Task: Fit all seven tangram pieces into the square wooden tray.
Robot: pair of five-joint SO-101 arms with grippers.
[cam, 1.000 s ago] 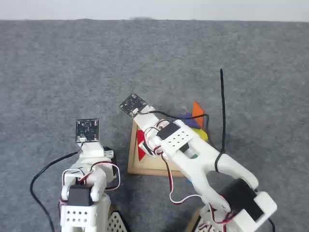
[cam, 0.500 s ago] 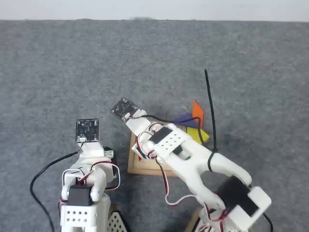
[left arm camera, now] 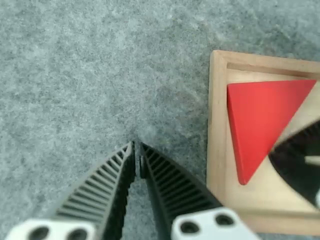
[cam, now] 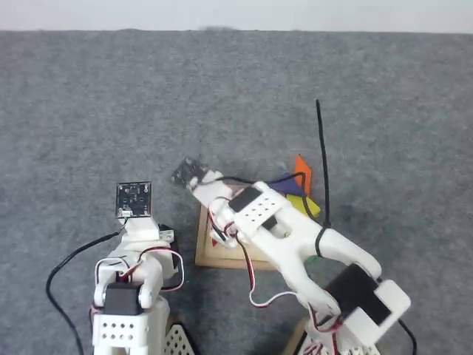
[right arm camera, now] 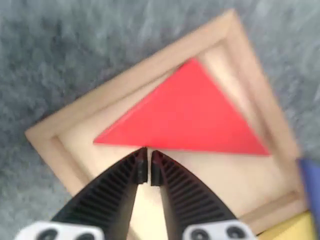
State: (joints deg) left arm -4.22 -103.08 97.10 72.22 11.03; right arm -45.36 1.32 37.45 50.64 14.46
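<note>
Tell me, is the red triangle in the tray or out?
In: the red triangle lies flat inside the rim of the wooden tray.

**One Tray, Five Pieces Showing, Two Arms**

One square wooden tray [cam: 202, 248] is lying on one grey worktop [cam: 111, 96]. Five tangram pieces are showing: one red triangle [left arm camera: 260, 120], one orange parallelogram [cam: 301, 168], one purple piece, one yellow piece and one green piece. Two robot arms are sitting here, the left arm [cam: 129, 296] and the right arm [cam: 295, 237], each carrying one pincer: the left pincer [left arm camera: 137, 150] and the right pincer [right arm camera: 148, 152]. One black cable [cam: 320, 148] is standing up.
</note>
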